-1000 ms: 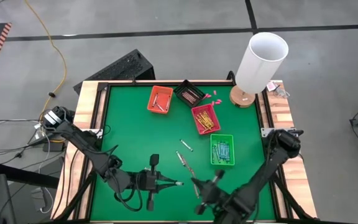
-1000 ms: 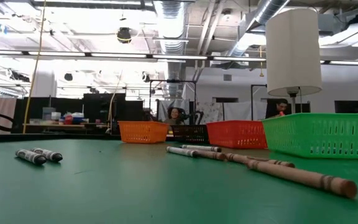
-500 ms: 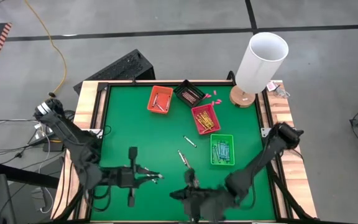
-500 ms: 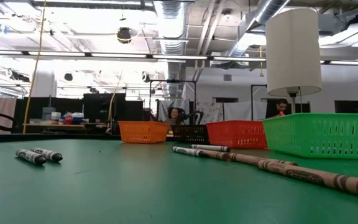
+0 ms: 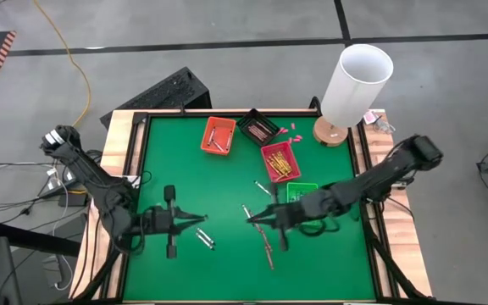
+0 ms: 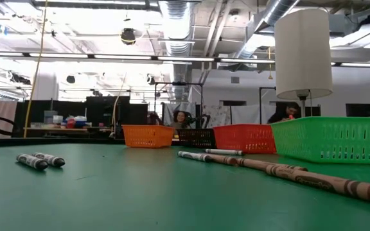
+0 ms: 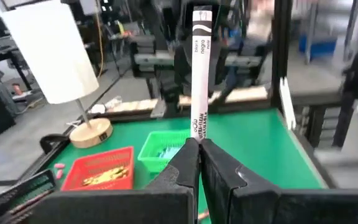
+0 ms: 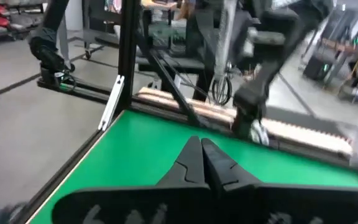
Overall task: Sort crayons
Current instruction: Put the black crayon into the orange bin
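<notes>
- Holding a grey crayon (image 7: 200, 74) by one end, the left gripper (image 5: 200, 219) has its fingers pinched shut on it; in the left wrist view the stick stands upright from the fingertips, its long axis crosswise to the gripper.
- From above, that gripper sits over the table's near-left part and points toward the middle; two small grey crayons (image 5: 205, 239) lie on the green mat (image 5: 185, 169) just beside its tip.
- The right gripper (image 5: 257, 219) is near the table's middle, its fingers closed with nothing visible between them in its wrist view.
- Loose crayons (image 5: 265, 241) lie just beside the right gripper, the long brown one stretching toward the near edge.
- The orange tray (image 5: 218, 135) with grey sticks lies far-side of the left gripper, well apart; judging by colour, the held crayon belongs there, and the left arm is nearer to it.
- Dark tray (image 5: 257, 127), red tray (image 5: 279, 161) and green tray (image 5: 302, 204) already hold sorted crayons.
</notes>
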Controlling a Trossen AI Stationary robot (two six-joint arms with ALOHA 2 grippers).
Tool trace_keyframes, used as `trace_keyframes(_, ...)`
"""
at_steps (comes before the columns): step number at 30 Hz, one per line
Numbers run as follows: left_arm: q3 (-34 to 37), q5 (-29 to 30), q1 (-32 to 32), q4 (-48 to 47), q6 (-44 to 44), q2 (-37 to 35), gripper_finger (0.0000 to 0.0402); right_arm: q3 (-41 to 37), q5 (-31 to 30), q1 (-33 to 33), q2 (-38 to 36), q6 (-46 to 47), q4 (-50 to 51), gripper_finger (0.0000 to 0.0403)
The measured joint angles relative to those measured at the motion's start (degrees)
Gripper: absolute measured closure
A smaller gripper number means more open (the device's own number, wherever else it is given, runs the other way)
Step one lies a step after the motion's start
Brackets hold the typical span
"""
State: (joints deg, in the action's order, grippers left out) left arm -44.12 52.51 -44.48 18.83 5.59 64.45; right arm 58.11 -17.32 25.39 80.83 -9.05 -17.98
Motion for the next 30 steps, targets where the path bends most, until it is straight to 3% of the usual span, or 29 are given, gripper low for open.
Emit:
trace_keyframes(5,11.2,-7.2,4.8,17.3,-1.9,-2.8,0.0401,-12.6,0.9,-0.1,-8.6,7.3,-6.6,0.0397)
trace_keyframes(10,16.9,-15.9,11.4,25.9,-10.1,-0.2,0.0401,-20.7,-0.3,-0.5,-7.4,7.4,-21.0,0.0376)
trace_keyframes(15,16.5,-20.4,15.2,26.4,-13.7,4.0,0.0401,-21.9,-6.4,-1.6,-2.2,4.7,-27.4,0.0336)
trace_keyframes(25,16.4,-25.4,18.5,32.2,-13.2,10.7,0.0401,-21.9,-6.9,-4.5,8.6,1.1,-47.1,0.0238)
trace_keyframes(30,16.4,-25.3,19.6,32.8,-12.2,10.7,0.0401,-20.8,-6.7,-4.9,10.4,1.1,-49.1,0.0202)
